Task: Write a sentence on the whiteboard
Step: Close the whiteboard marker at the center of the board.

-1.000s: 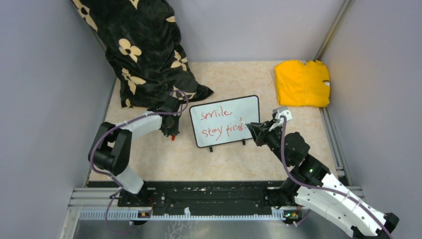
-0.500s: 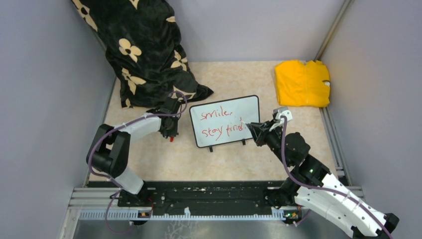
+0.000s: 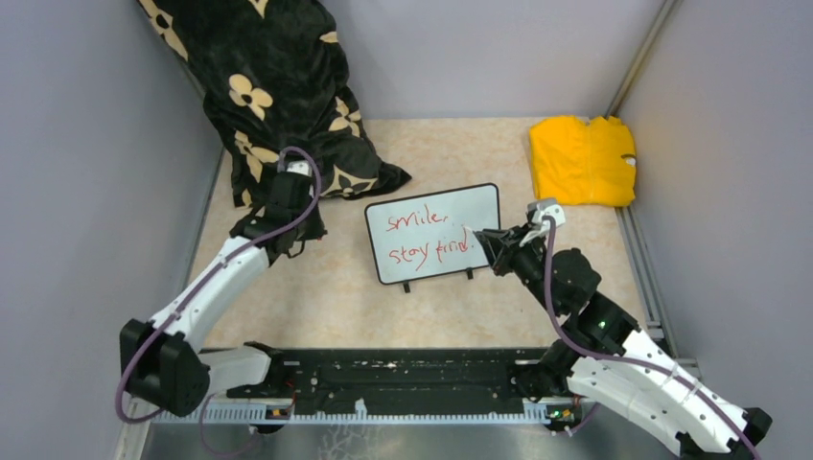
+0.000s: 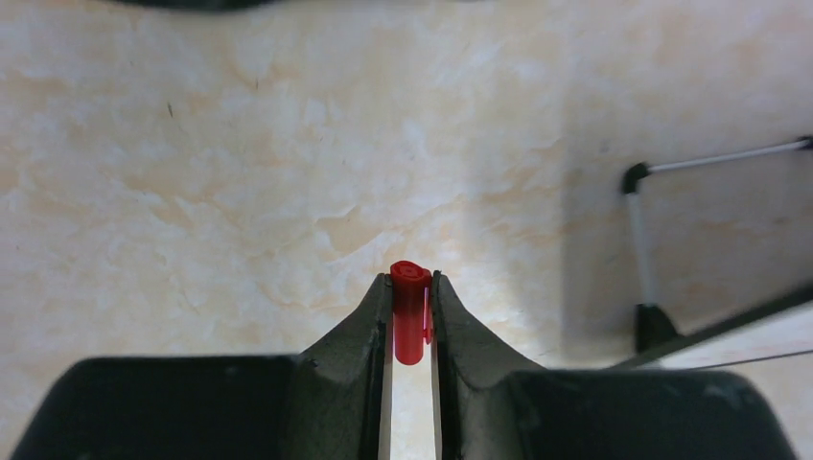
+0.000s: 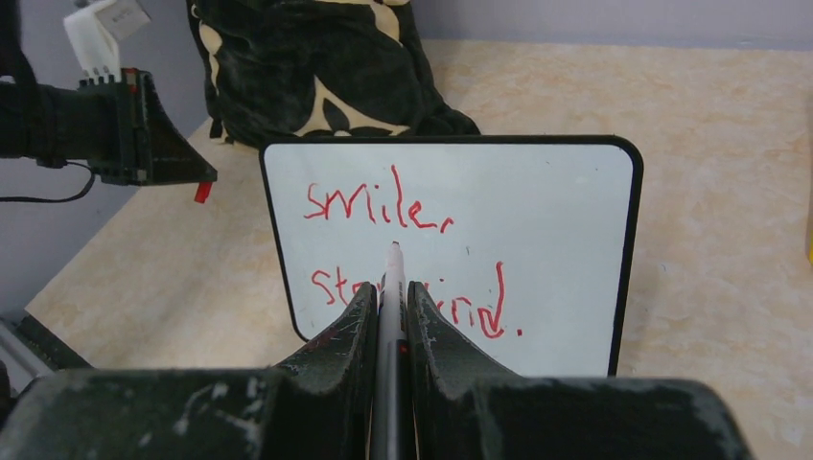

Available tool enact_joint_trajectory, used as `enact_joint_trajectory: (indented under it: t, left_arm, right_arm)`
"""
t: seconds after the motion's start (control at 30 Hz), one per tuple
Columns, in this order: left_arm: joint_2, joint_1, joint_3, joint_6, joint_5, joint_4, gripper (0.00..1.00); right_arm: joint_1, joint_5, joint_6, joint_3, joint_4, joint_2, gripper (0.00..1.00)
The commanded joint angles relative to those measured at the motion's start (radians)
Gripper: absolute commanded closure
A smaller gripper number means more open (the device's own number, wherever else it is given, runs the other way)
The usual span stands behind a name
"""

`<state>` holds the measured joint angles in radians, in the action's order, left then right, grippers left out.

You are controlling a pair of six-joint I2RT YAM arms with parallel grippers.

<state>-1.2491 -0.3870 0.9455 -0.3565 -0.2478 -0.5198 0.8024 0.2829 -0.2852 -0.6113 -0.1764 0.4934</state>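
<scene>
Beige table, whiteboard standing centre, yellow cloth far right, floral blanket far left

**A:** What of the left arm?

**B:** It was bent at the elbow, forearm angled up and to the right, with the wrist bent over. The left gripper pointed downward, jaws pinched on a small red cap.

**A:** And the right arm?

**B:** It was folded at the elbow, forearm angled up and to the left. The right gripper lay near level, jaws tight on a marker, whose tip poked out past the fingertips.
</scene>
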Motion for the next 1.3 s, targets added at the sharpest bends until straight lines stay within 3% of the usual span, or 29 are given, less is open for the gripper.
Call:
enact_joint_trajectory:
  t: [0.0, 0.13, 0.27, 0.47, 0.73, 0.87, 1.0, 1.27]
  left_arm:
    - [0.138, 0.003, 0.060, -0.047, 0.062, 0.031, 1.00]
    - [0.269, 0.002, 0.048, -0.097, 0.118, 0.143, 1.00]
    - [0.363, 0.003, 0.017, -0.170, 0.206, 0.254, 1.00]
    - [0.445, 0.003, -0.050, -0.342, 0.366, 0.472, 1.00]
    - [0.485, 0.003, -0.084, -0.531, 0.444, 0.694, 1.00]
    - [0.508, 0.003, -0.125, -0.641, 0.459, 0.830, 1.00]
    - [0.506, 0.002, -0.148, -0.739, 0.497, 0.912, 1.00]
    - [0.528, 0.003, -0.197, -0.869, 0.584, 1.029, 1.00]
  right_arm:
    - [-0.007, -0.007, 0.040, -0.100, 0.070, 0.039, 1.00]
    - [-0.007, -0.009, 0.051, -0.166, 0.133, 0.085, 1.00]
    - [-0.006, -0.016, 0.040, -0.168, 0.344, 0.081, 1.00]
    - [0.038, -0.047, 0.070, -0.284, 0.486, 0.211, 1.00]
    - [0.488, 0.235, 0.577, -0.258, 0.837, 0.347, 1.00]
    - [0.682, 0.339, 0.912, -0.140, 1.162, 0.414, 1.00]
    - [0.791, 0.402, 1.204, -0.050, 1.493, 0.534, 1.00]
    - [0.801, 0.392, 1.227, -0.009, 1.668, 0.646, 1.00]
